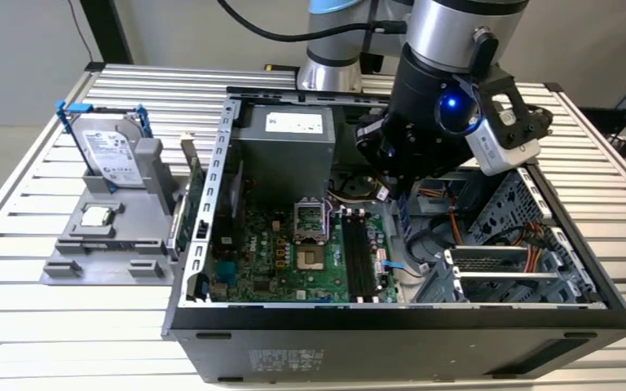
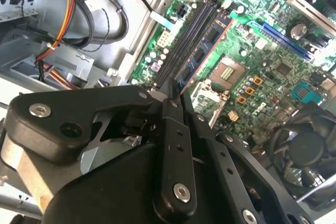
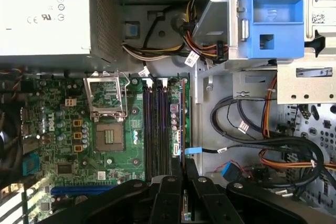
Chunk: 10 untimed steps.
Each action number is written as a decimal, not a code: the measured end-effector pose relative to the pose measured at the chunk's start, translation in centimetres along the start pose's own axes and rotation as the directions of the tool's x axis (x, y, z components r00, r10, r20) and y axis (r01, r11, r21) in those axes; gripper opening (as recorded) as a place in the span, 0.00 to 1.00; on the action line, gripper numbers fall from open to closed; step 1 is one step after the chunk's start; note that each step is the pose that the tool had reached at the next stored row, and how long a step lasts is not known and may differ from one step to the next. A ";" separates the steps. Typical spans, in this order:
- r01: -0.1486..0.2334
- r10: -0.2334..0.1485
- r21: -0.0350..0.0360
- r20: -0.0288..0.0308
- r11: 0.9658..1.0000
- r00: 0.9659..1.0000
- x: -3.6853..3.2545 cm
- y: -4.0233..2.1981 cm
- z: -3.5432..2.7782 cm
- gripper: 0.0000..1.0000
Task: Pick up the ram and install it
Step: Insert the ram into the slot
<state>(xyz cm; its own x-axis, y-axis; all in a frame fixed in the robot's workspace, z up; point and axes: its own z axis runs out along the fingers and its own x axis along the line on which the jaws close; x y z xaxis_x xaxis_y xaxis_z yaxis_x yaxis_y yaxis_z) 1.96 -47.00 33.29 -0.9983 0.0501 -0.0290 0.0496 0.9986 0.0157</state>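
The ram (image 2: 206,50) is a dark blue stick with black chips, and my gripper (image 2: 176,94) is shut on the middle of it. In the second wrist view it hangs edge-down well above and to one side of the black memory slots (image 2: 185,39) of the green motherboard (image 2: 273,40), roughly parallel to them. In the first wrist view the black fingers (image 3: 169,182) close over the thin edge of the ram (image 3: 184,129), beside the slots (image 3: 156,124). In the exterior view the arm's wrist reaches into the open computer case (image 1: 400,314), and the ram (image 1: 403,213) shows as a blue strip below it.
A silver hard drive (image 1: 112,151) and a small square CPU (image 1: 98,216) rest on a grey holder at the exterior view's left. Inside the case are the power supply (image 1: 291,138), the open CPU socket (image 3: 107,106), a drive cage (image 1: 509,220) and loose cables (image 3: 273,150).
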 end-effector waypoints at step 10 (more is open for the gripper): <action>0.000 0.000 0.000 0.000 1.000 1.000 0.01 0.01 0.25 0.00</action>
<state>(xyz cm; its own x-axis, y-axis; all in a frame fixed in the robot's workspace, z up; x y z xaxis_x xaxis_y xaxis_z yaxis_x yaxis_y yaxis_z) 1.97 -46.99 33.04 -0.9983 0.0500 -0.0290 0.0496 0.9986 0.0158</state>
